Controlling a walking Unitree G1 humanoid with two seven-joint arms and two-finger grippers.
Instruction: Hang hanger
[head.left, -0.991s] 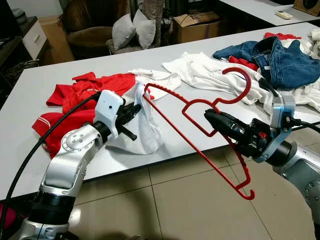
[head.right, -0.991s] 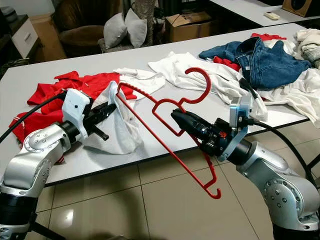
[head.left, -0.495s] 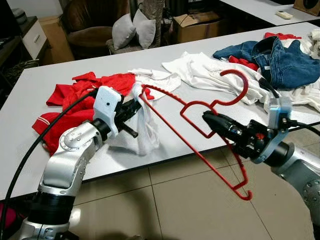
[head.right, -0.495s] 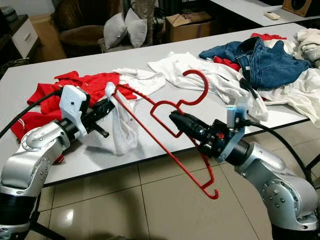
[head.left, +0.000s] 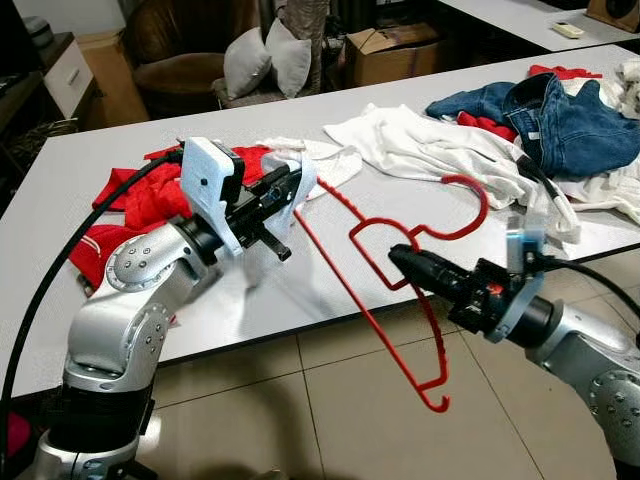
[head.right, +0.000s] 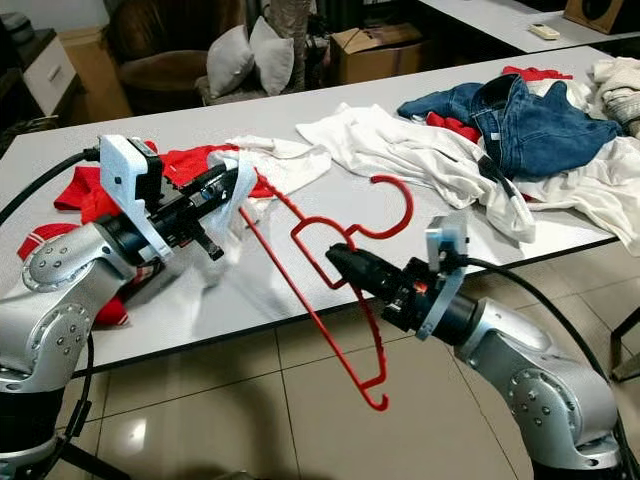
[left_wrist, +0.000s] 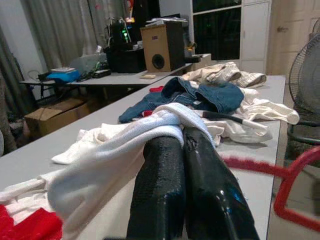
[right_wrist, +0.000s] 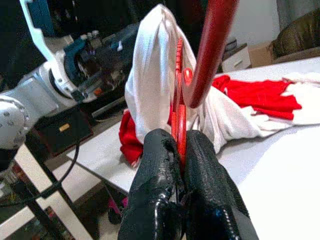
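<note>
Red hanger (head.left: 400, 275) sat clamped in the right pincer (head.left: 400, 262), while the left pincer (head.left: 285, 190) gripped a white shirt (head.left: 290, 185) above the desk (head.left: 60, 170).

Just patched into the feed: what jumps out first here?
A red hanger juts off the table's front edge, clamped in the right gripper. The left gripper pinches a white garment at the hanger's far arm. Jeans lie heaped at the table's far right.
</note>
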